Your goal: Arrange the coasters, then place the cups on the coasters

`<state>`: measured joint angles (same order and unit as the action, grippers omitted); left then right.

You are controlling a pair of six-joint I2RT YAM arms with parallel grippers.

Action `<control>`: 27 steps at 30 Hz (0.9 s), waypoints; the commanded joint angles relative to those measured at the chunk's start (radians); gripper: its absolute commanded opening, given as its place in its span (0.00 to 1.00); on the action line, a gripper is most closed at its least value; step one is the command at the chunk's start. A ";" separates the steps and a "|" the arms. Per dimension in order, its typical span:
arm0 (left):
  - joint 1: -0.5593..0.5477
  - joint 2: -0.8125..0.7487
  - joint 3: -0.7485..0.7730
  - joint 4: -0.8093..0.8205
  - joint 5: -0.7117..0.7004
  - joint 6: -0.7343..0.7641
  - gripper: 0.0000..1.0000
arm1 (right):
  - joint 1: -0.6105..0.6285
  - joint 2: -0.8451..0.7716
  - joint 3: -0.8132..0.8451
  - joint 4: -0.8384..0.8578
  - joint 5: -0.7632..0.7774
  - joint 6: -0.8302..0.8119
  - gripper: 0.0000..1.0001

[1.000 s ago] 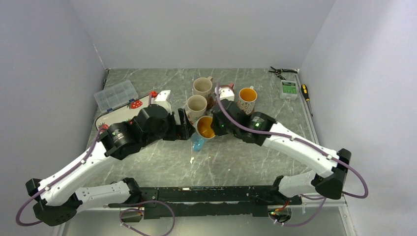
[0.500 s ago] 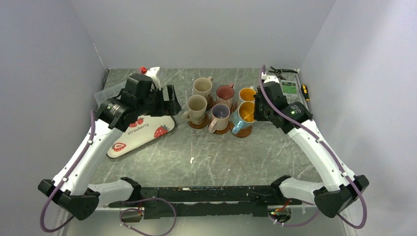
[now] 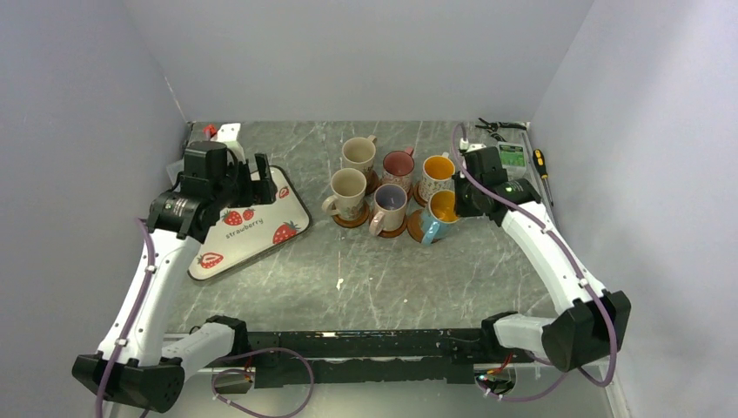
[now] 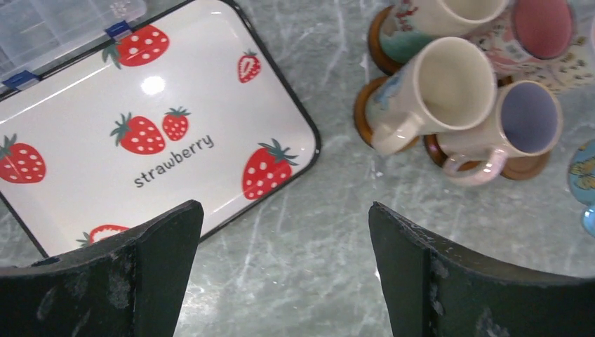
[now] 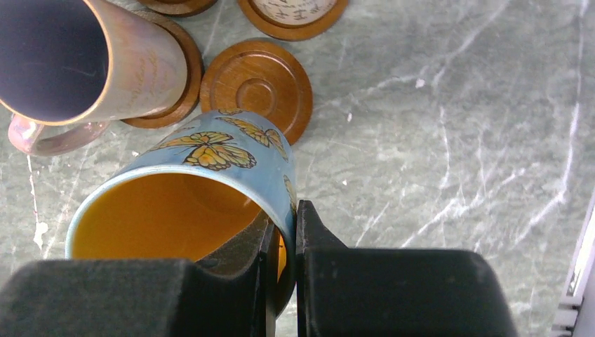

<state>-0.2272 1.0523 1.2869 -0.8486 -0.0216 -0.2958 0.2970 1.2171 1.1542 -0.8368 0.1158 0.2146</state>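
My right gripper (image 5: 282, 214) is shut on the rim of the blue butterfly cup (image 5: 210, 182), one finger inside its orange interior. The cup (image 3: 439, 212) hangs tilted at the near edge of a bare brown coaster (image 5: 256, 88). Whether it touches the coaster is unclear. Several other cups stand on coasters in a cluster: cream (image 3: 348, 187), lavender inside (image 3: 389, 202), pink inside (image 3: 399, 165), orange inside (image 3: 437, 171), another cream (image 3: 358, 153). My left gripper (image 4: 284, 232) stands open and empty over the tray, left of the cups.
A white strawberry-print tray (image 3: 261, 228) lies at the left with a clear plastic box (image 4: 42, 28) behind it. Pliers, a small green device (image 3: 511, 158) and a screwdriver (image 3: 541, 162) sit at the back right. A white fleck (image 3: 338, 284) lies on the marble.
Both arms have swung out from the middle. The left gripper drew back left over the tray. The right carried the blue cup to the front-right coaster, where it now tilts.
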 commanded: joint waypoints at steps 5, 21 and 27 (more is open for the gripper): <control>0.112 -0.038 -0.172 0.252 -0.029 0.081 0.93 | -0.002 0.084 0.025 0.216 -0.073 -0.105 0.00; 0.141 -0.076 -0.332 0.351 -0.058 0.138 0.92 | -0.018 0.222 0.006 0.272 -0.061 -0.173 0.00; 0.142 -0.087 -0.342 0.355 -0.050 0.138 0.92 | -0.018 0.257 0.008 0.293 -0.044 -0.165 0.00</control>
<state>-0.0898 0.9878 0.9520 -0.5365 -0.0689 -0.1757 0.2844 1.4761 1.1427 -0.6464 0.0685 0.0437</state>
